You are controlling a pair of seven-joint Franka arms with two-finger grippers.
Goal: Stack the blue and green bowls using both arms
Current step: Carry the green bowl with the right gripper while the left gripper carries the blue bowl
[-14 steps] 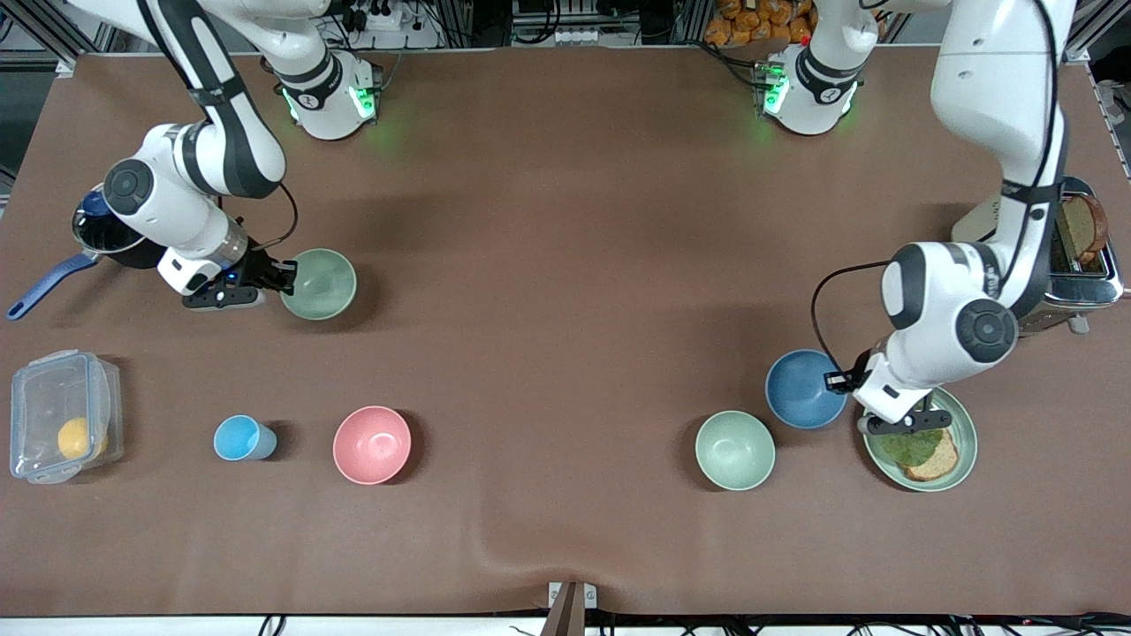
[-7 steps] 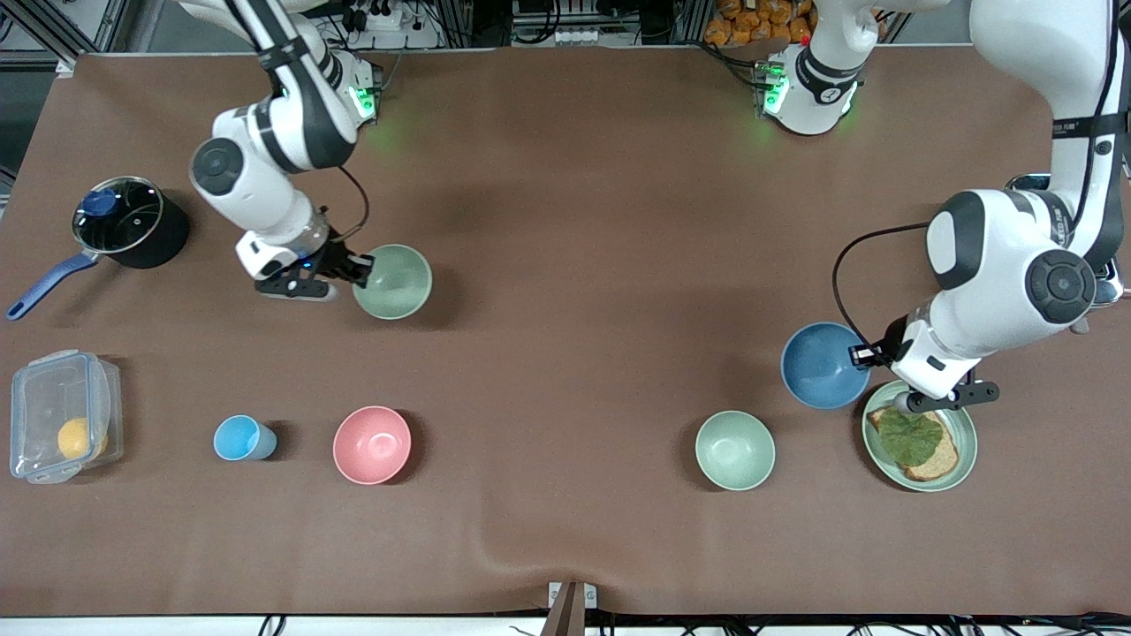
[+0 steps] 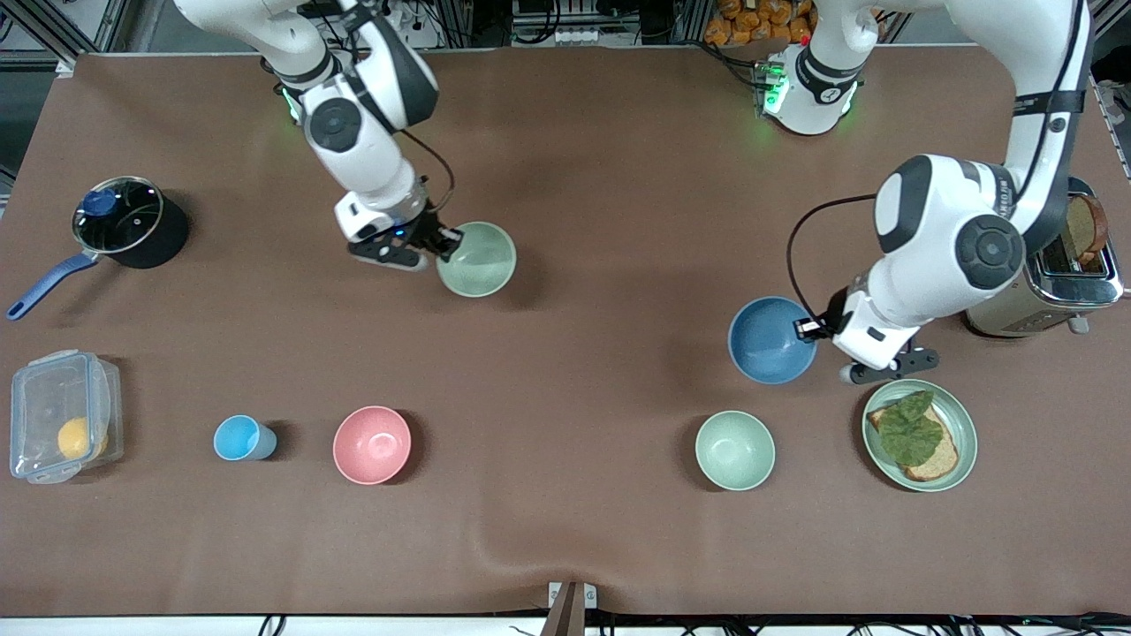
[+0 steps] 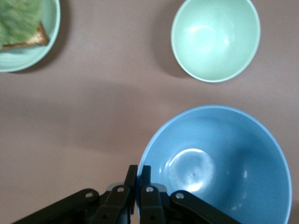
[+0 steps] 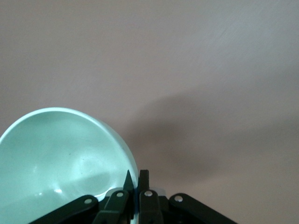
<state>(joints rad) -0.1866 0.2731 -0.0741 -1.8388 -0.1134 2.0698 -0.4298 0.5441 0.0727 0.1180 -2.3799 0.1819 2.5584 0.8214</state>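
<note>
My left gripper (image 3: 808, 329) is shut on the rim of the blue bowl (image 3: 770, 341) and holds it above the table, near the toast plate. In the left wrist view the blue bowl (image 4: 219, 163) fills the frame beside my gripper (image 4: 138, 175). My right gripper (image 3: 446, 240) is shut on the rim of the green bowl (image 3: 478, 259) and holds it above the middle of the table, toward the right arm's end. In the right wrist view the green bowl (image 5: 60, 158) sits clamped in my gripper (image 5: 136, 179).
A paler mint bowl (image 3: 734, 450) and a green plate with toast (image 3: 921, 435) lie nearer the camera. A pink bowl (image 3: 372, 444), light-blue cup (image 3: 240, 438), plastic box (image 3: 60, 414) and pot (image 3: 124, 221) lie toward the right arm's end. A toaster (image 3: 1060, 265) stands by the left arm.
Both arms lifted their bowls and carried them toward the table's middle: the green bowl away from the pot, the blue bowl away from the toast plate.
</note>
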